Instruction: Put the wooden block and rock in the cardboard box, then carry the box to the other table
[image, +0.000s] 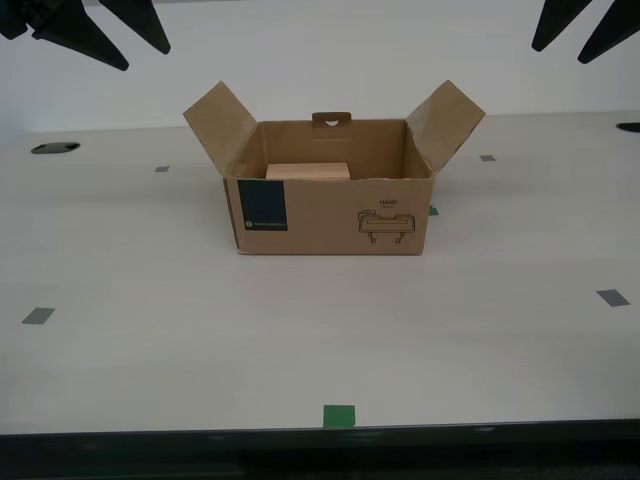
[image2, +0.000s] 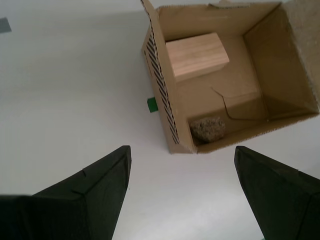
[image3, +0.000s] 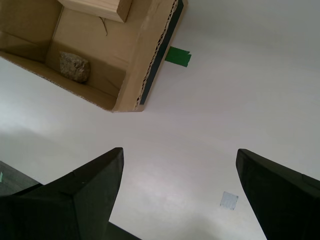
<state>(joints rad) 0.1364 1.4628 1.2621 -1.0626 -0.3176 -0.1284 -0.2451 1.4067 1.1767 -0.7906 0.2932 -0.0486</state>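
Cardboard box (image: 330, 215) open on smooth off-white desk (image: 200, 340), grey tape squares (image: 612, 297)

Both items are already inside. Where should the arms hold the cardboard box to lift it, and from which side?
Judging by its width, clamp the cardboard box between both open grippers, one on each short side wall below the raised flaps, coming in from the exterior view's left and right. The front wall is too wide for one pair of jaws.

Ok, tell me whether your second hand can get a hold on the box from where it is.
Probably yes. My second hand hangs open above bare table just outside the box. Nothing lies between them, and the block and rock sit inside, clear of the walls' outer faces.
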